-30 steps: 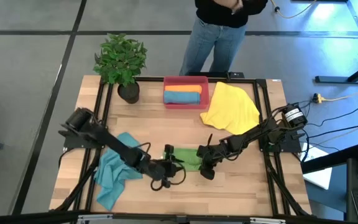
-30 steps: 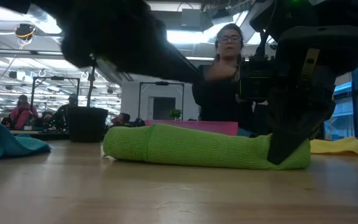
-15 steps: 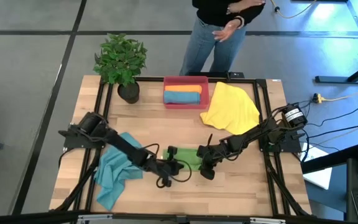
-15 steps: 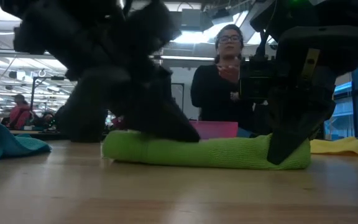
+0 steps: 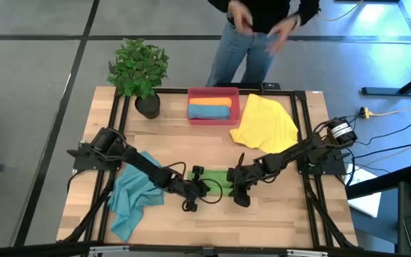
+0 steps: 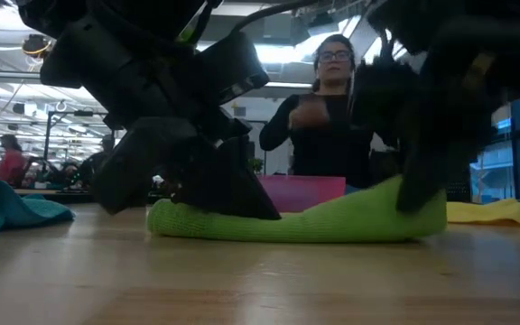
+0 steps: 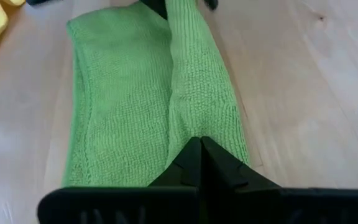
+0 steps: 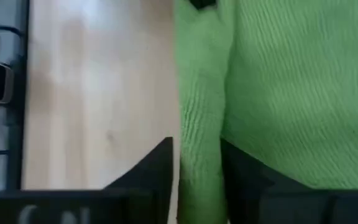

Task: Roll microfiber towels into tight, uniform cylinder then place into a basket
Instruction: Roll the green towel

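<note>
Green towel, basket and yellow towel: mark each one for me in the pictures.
green towel [image 6: 332, 221], low view, middle of the rolled length
basket [image 5: 213, 118], high view, near rim
yellow towel [image 5: 266, 125], high view, centre of the spread cloth

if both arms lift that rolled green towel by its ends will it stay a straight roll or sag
The rolled green microfiber towel is probably floppy: its raised end already bends up while the middle lies on the wooden table. It would likely sag. The roll looks loose in the left wrist view, so it may unroll. It seems light.
</note>
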Robot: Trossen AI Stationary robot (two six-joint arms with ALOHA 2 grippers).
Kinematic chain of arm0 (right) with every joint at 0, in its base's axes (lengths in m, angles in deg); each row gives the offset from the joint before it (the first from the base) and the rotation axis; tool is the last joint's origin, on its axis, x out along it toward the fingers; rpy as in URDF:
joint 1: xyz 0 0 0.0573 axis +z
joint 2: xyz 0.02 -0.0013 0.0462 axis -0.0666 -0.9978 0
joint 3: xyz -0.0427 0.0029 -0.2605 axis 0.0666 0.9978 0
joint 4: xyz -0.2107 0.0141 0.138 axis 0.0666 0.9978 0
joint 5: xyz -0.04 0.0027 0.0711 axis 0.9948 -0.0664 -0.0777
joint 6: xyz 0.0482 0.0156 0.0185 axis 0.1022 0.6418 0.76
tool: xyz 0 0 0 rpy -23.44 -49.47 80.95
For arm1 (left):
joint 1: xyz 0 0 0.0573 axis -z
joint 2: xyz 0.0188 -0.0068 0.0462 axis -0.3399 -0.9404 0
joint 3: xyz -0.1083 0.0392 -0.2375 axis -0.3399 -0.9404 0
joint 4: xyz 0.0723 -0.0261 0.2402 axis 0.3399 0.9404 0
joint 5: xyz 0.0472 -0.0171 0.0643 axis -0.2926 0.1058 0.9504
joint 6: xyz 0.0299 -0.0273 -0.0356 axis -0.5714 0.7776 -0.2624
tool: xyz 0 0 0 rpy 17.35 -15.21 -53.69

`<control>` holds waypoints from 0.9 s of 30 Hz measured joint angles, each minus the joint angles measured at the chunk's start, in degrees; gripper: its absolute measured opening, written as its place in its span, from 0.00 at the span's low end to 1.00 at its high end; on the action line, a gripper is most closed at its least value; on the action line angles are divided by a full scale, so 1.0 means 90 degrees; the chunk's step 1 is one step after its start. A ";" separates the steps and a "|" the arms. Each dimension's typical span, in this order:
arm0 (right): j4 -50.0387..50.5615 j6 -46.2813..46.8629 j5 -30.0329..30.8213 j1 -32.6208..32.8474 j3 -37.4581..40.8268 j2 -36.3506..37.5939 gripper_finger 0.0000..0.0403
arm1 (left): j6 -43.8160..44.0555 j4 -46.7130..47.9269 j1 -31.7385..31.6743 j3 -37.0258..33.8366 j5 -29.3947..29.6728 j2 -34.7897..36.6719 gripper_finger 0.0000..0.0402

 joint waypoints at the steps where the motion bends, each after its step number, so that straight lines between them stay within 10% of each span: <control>1: 0.0124 -0.0045 0.0000 0.0007 -0.0055 0.0102 0.31 | -0.0001 0.0010 0.0000 0.0000 -0.0019 0.0000 0.00; 8: 0.1470 -0.0462 0.0459 0.0023 -0.0282 0.0823 0.46 | 0.0000 0.0048 -0.0005 -0.0009 -0.0064 -0.0002 0.00; 17: 0.0097 -0.1749 0.1456 0.0661 -0.0301 0.0954 0.48 | 0.0117 0.0029 -0.0127 -0.0017 -0.0239 -0.0002 0.00; 27: -0.0300 -0.1533 0.2300 0.0861 -0.0304 -0.0072 0.26 | 0.0119 -0.0013 -0.0148 -0.0022 -0.0306 -0.0007 0.00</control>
